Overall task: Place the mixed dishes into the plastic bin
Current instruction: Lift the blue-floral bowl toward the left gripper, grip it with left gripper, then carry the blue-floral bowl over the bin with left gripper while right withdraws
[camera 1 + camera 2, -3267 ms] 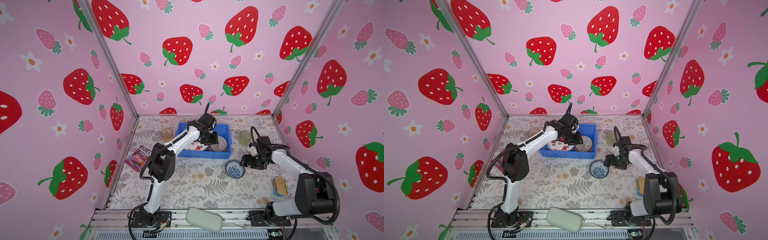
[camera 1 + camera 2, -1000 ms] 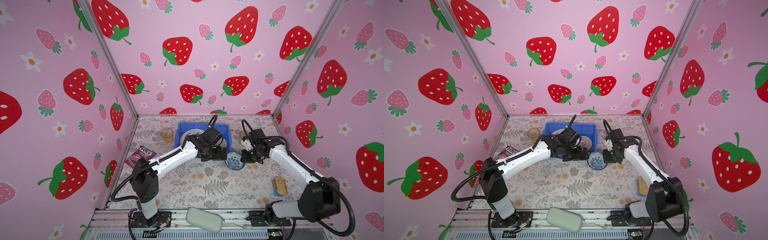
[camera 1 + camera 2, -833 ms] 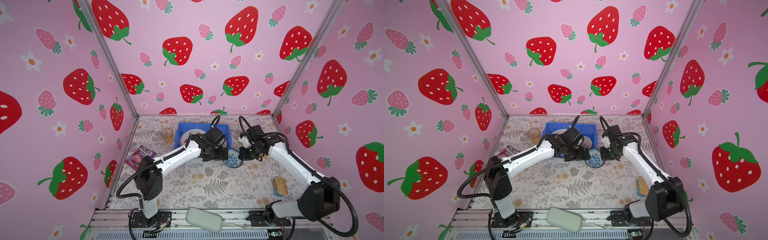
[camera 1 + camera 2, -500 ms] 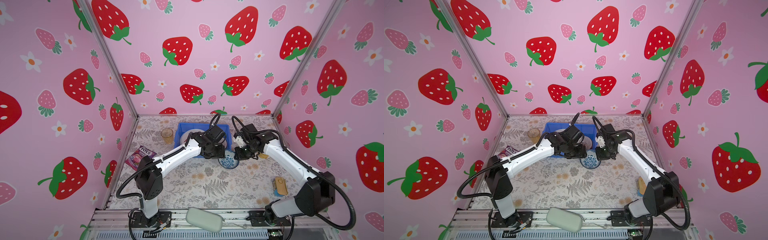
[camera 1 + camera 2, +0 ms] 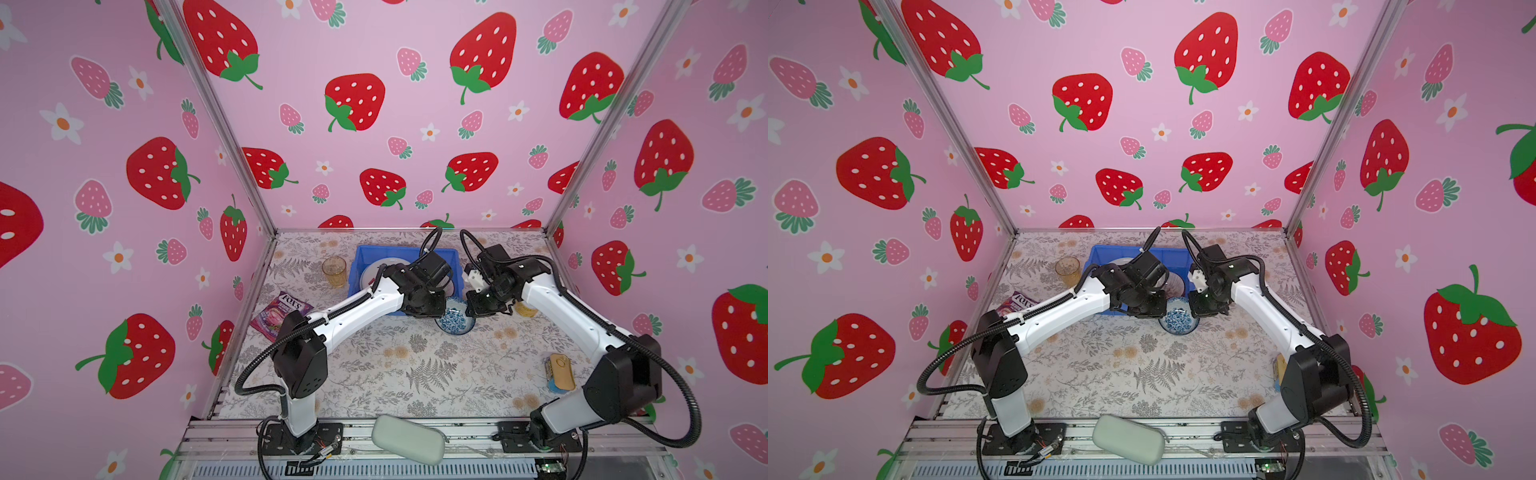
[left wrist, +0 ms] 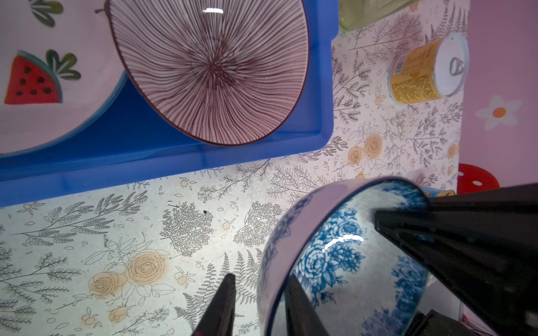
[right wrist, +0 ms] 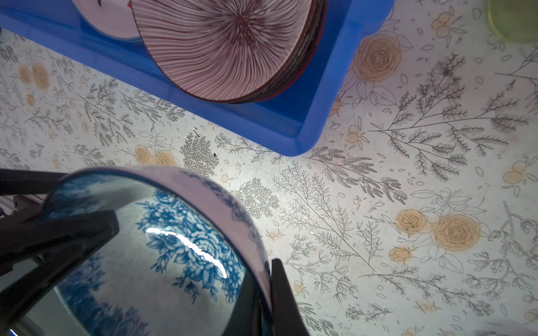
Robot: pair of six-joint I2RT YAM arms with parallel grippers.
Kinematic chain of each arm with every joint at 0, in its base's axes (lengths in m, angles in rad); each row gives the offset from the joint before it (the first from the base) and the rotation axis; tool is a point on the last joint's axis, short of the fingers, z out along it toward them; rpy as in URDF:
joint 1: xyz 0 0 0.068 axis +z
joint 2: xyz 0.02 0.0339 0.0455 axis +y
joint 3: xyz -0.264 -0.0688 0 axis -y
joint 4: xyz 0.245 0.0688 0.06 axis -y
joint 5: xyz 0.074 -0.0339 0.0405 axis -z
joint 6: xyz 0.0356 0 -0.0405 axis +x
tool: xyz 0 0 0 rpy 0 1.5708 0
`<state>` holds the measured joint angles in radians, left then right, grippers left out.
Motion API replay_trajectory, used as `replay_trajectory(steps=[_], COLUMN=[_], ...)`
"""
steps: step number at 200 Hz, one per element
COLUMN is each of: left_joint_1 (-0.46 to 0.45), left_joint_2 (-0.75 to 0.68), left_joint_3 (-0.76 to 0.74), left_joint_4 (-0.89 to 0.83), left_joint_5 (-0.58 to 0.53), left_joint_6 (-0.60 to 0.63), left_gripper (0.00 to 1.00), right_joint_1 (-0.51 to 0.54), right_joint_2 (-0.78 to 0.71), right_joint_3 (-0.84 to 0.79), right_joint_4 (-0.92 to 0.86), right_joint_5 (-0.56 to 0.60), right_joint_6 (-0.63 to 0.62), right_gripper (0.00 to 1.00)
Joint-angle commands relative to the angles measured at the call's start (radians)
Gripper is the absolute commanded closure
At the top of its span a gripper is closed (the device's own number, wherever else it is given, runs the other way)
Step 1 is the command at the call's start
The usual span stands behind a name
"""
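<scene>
Blue-white bowl (image 5: 455, 322) with blue flowers inside is just in front of the blue bin (image 5: 365, 254), by its near right corner, outside it and over the flowery cloth (image 5: 395, 374). It is between the two grippers. The right gripper (image 7: 262, 286) pinches the rim of the blue-white bowl, one finger inside and one finger outside, pressed on the wall. The left gripper (image 6: 259, 293) is at the other side of the rim. Its fingers are one inside and one outside too, but a bit of cloth shows between the outer finger (image 6: 221, 308) and the bowl, so they are not squeezed on it. In the wrist views the bowl is tipped. I cannot tell if it touches the cloth. Inside the bin lie a watermelon plate (image 6: 43, 64) and a striped bowl (image 6: 209, 67) partly over the plate. An amber glass (image 5: 334, 271) stands just beside the bin on the left. A green glass (image 7: 512, 20) and a yellow can (image 6: 422, 75) are on the cloth near the bin's right end.
</scene>
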<state>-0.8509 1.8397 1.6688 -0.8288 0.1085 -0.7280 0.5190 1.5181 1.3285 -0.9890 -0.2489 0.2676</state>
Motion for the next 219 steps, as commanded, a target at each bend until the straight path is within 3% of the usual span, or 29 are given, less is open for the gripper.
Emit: replay_trajectory(steps=[1,29,77,100,115,148,168,219], left_joint_1=[0.0,0.003,0.005,0.016,0.031,0.071,0.1,0.15], left_joint_2=[0.012,0.012,0.003,-0.007,-0.019,-0.036,-0.022,0.086], left_joint_3=[0.029,0.027,0.028,0.036,0.038,0.065,0.109,0.285], left_joint_4=[-0.014,-0.017,-0.025,-0.036,-0.044,-0.076,-0.099,-0.133], left_joint_5=[0.005,0.002,-0.016,-0.033,-0.039,-0.056,-0.068,-0.073], left_joint_6=[0.006,0.007,0.01,0.019,0.025,0.051,0.081,0.145], left_gripper=[0.71,0.78,1.0,1.0,1.0,1.0,1.0,1.0], right_joint_1=[0.004,0.004,0.004,0.004,0.001,-0.041,-0.1,-0.23], right_joint_2=[0.013,0.028,0.042,0.041,0.038,0.033,0.019,-0.041], right_joint_3=[0.044,0.058,0.066,0.069,0.075,0.097,0.117,0.079], right_joint_4=[0.006,0.014,0.04,0.074,0.102,0.147,0.138,0.119], right_joint_5=[-0.032,-0.039,-0.035,-0.056,-0.067,-0.116,-0.116,-0.134], right_joint_6=[-0.009,-0.01,-0.003,0.02,0.038,0.064,0.051,0.016], right_gripper=[1.0,1.0,1.0,0.85,0.68,0.41,0.33,0.24])
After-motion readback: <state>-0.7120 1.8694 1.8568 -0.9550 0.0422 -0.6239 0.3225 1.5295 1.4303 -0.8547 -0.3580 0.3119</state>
